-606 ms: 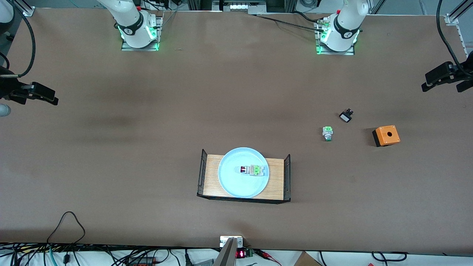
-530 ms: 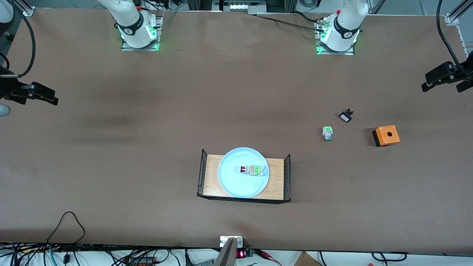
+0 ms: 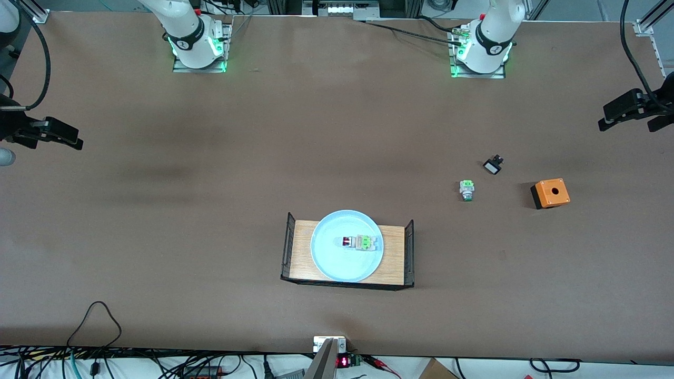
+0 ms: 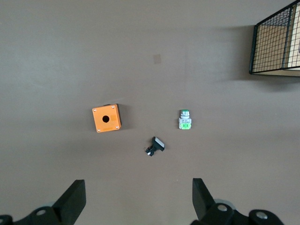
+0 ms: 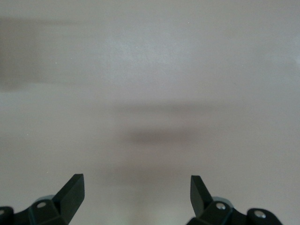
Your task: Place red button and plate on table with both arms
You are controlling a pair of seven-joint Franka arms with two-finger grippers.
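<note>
The light-blue plate (image 3: 337,260) rests on a wooden tray (image 3: 302,252) on the brown table (image 3: 210,210), near the front camera. The red button (image 3: 353,242) lies on its side in the middle of the plate. My left gripper (image 3: 629,118) hangs open over the left arm's end of the table; in the left wrist view it (image 4: 139,201) is empty, high above the tabletop. My right gripper (image 3: 47,134) hangs open over the right arm's end, and in the right wrist view it (image 5: 137,197) has only bare table under it.
Toward the left arm's end lie a green-tipped switch (image 3: 466,189), a small black part (image 3: 493,166) and an orange box with a hole (image 3: 550,192); they also show under the left gripper: switch (image 4: 184,120), part (image 4: 155,146), box (image 4: 107,118). The tray has black wire ends (image 4: 276,44).
The left gripper has shifted a little toward the middle of the table. Nothing else has moved.
</note>
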